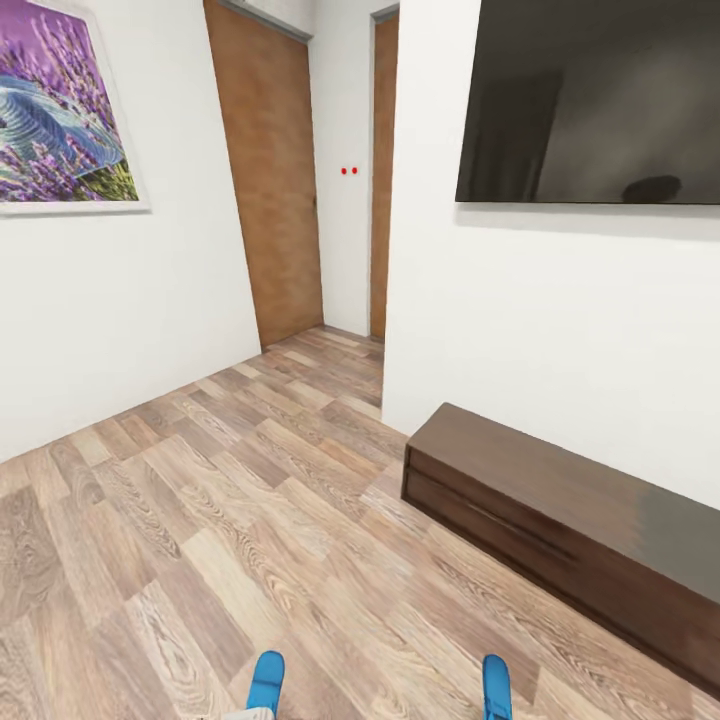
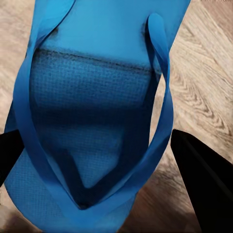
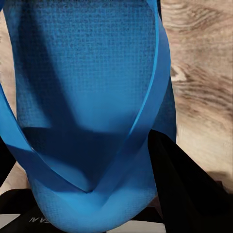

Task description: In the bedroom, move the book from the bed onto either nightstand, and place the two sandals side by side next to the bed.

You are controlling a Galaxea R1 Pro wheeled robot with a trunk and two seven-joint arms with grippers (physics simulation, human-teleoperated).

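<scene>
I hold the two bright blue sandals, one in each hand. The left sandal (image 1: pixel 266 682) and the right sandal (image 1: pixel 496 686) poke up at the bottom edge of the head view, above the wood-plank floor (image 1: pixel 200 520). In the left wrist view my left gripper (image 2: pixel 97 160) is shut on one sandal (image 2: pixel 87 107), with a dark finger on each side of its sole. My right gripper (image 3: pixel 92 174) grips the other sandal (image 3: pixel 87 87) the same way. The book, the bed and the nightstand are out of view.
A long dark wooden bench (image 1: pixel 560 530) stands along the white wall at right, under a wall-mounted black screen (image 1: pixel 590 100). A brown door (image 1: pixel 270 170) and a narrow passage (image 1: pixel 384 180) lie ahead. A purple picture (image 1: pixel 60 110) hangs on the left wall.
</scene>
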